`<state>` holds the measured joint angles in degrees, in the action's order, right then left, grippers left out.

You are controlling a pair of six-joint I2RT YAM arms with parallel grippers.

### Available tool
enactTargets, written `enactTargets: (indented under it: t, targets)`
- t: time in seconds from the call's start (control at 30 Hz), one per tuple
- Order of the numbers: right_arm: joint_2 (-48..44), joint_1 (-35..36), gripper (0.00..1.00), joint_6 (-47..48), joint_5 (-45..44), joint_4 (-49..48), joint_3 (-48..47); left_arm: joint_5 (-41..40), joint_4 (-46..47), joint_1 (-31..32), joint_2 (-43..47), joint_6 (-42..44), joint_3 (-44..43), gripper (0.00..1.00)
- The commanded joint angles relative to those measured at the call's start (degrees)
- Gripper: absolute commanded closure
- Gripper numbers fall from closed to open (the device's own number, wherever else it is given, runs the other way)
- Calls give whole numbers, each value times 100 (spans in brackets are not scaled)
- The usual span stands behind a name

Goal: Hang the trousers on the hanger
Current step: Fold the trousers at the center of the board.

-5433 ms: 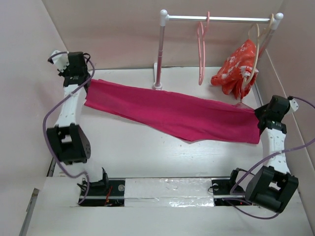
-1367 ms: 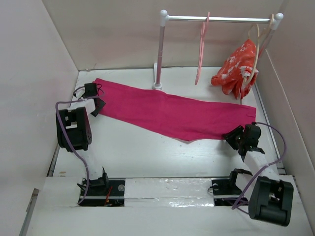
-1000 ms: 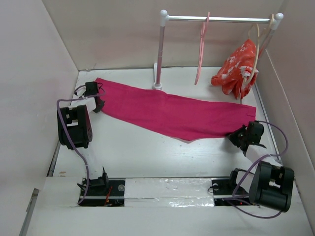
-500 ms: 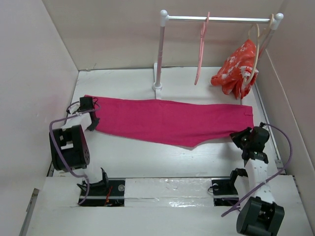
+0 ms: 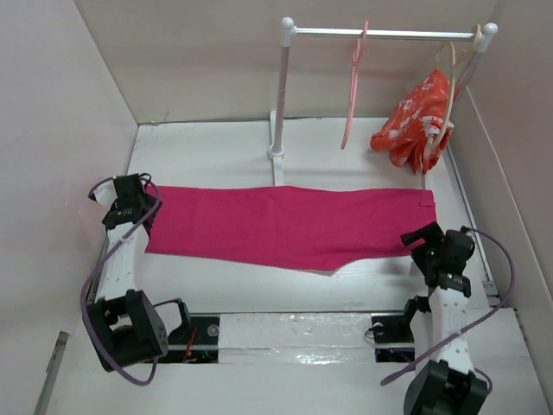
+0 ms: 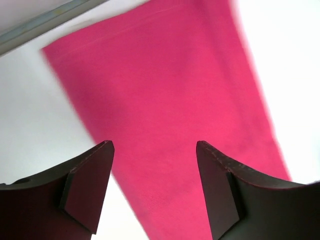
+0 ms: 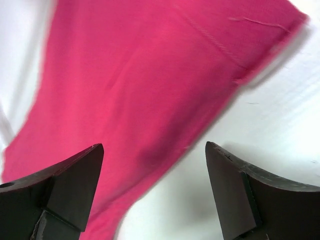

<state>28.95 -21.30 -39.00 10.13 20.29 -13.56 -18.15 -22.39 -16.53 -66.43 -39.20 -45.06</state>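
Left gripper (image 6: 154,146) is hanging with its jaws wide apart, gripping nothing. In its wrist view the trousers (image 6: 165,90) are filling the middle of the frame and running down through the gap between the fingers, with bare table (image 6: 35,105) at the left. Right gripper (image 7: 154,146) is also standing open and empty. The pink cloth is covering the upper left and centre of its view, one finger (image 7: 75,175) is sitting over the cloth and the other over bare white surface. From the top camera the trousers are lying flat in a long band across the middle of the frame, one gripper at each end. The hanger (image 5: 352,86) is hanging from the rail (image 5: 380,34) at upper centre, well apart from the cloth and beside a floral garment (image 5: 415,117) at upper right.
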Motion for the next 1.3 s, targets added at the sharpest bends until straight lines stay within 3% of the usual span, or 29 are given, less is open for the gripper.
enactTargets:
  t: [0.0,0.07,0.2,0.3,0.47,0.6,0.63,0.67,0.73,0.77,0.87,0.9,1.03,1.13,1.27]
  targets:
    - [821,-286,11,77,-266,-358,-357,391,349,386,482,290,-459,36]
    - [1321,-680,11,208,-99,-586,-428,470,437,966,544,238,-591,39]
    - [1867,-1297,13,279,59,-1061,-384,418,762,2231,596,18,-750,55]
    - [2184,-1350,15,174,68,-1308,-515,304,1140,3259,588,-149,-680,71]
    - [2931,-1351,21,112,-20,-1598,-753,-39,1754,4675,360,-395,-285,81]
    - [3038,-1351,44,200,-142,-1835,-885,-188,2203,5405,263,-457,443,89]
    - [2985,-1351,55,252,-326,-1836,-894,-354,2204,5894,236,-466,532,89]
    - [2776,-1351,82,288,-362,-1827,-876,-852,2387,6203,193,-466,594,89]
    - [2337,-1351,94,481,-31,-1871,-693,-1338,2345,7010,-61,-527,586,89]
    - [2039,-1263,100,647,128,-1889,-613,-1705,2258,7206,-193,-623,534,90]
    - [615,-886,100,920,595,-1372,-603,-2112,2134,7656,-694,-852,436,91]
    - [-58,-415,100,1043,604,-909,-673,-2174,2142,7656,-800,-896,463,91]
    - [-959,1002,100,974,385,-150,-1130,-2298,2204,7709,-1379,-1124,612,96]
    - [-883,1889,100,859,288,123,-1674,-2465,2116,7761,-1434,-1370,787,98]
    - [-514,2551,100,991,42,440,-2579,-2238,2361,7762,-1223,-1362,1183,100]
